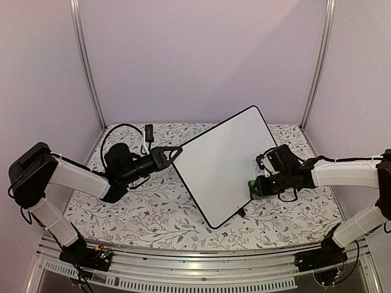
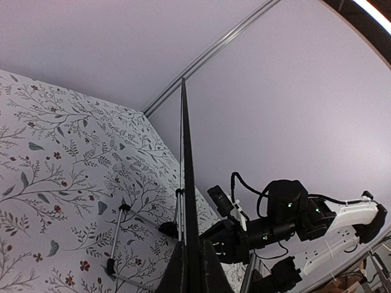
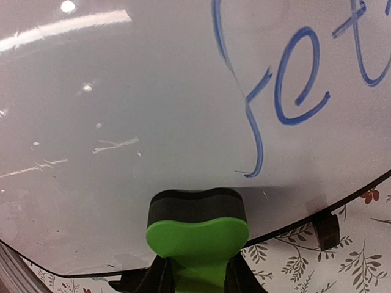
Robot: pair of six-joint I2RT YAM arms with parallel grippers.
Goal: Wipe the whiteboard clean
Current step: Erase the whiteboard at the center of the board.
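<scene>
The whiteboard (image 1: 223, 162) is white with a thin black rim and stands tilted in the middle of the table. My left gripper (image 1: 173, 151) is shut on its left edge; in the left wrist view the rim (image 2: 186, 183) runs edge-on between my fingers (image 2: 194, 268). My right gripper (image 1: 256, 186) is shut on a green eraser (image 1: 254, 187) with a black felt pad. In the right wrist view the eraser (image 3: 197, 232) presses on the board's lower part (image 3: 122, 122), below blue handwriting (image 3: 287, 91).
A floral cloth (image 1: 140, 213) covers the table. Metal frame posts (image 1: 85, 61) stand at the back corners. A black cable and small device (image 1: 148, 131) are mounted on my left arm. A black clip foot (image 3: 327, 231) sits under the board's lower rim.
</scene>
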